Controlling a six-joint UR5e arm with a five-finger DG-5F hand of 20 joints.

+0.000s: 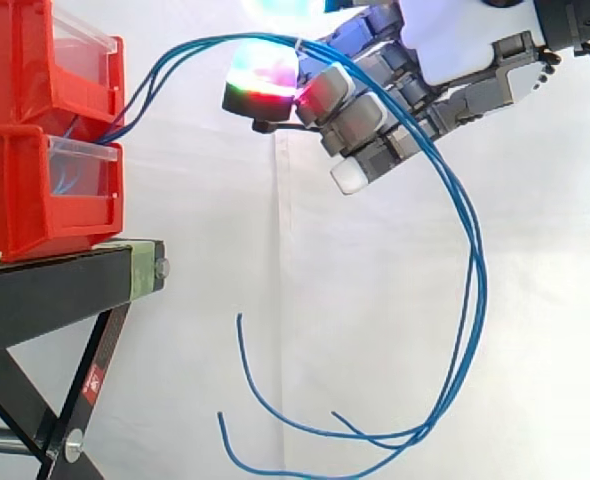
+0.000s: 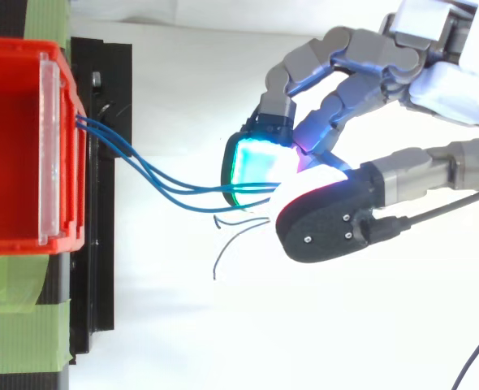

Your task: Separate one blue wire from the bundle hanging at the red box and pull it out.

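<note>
Side view: blue wires (image 1: 478, 280) leave the gap between the two stacked red bins (image 1: 20, 195). They climb in a tight arc to the hand (image 1: 415, 90) and cross over its glowing fingertips (image 1: 263, 72). From there they drop in a long loop on the far side of the hand, well clear of the bins. The loop bottoms out low in the view and sweeps back left. Three loose ends hang free there, touching nothing.

Top view: the wires (image 2: 174, 193) run from the front lip of the upper bin (image 2: 28, 244) across open space. They converge into the narrow gap between a cyan-lit pad (image 2: 256, 162) and the black-backed thumb (image 2: 329, 219). The hand (image 2: 345, 97) is closed in a pinch on the strands there, fingers bent, with the other fingers curled above. It cannot be told whether one strand or all are pinched. Thin wire tails show just below the pinch.

The bins sit on a black stand (image 1: 45, 290) with green tape (image 2: 20, 317) on it. Behind it all is a white curtain (image 1: 225, 250).
</note>
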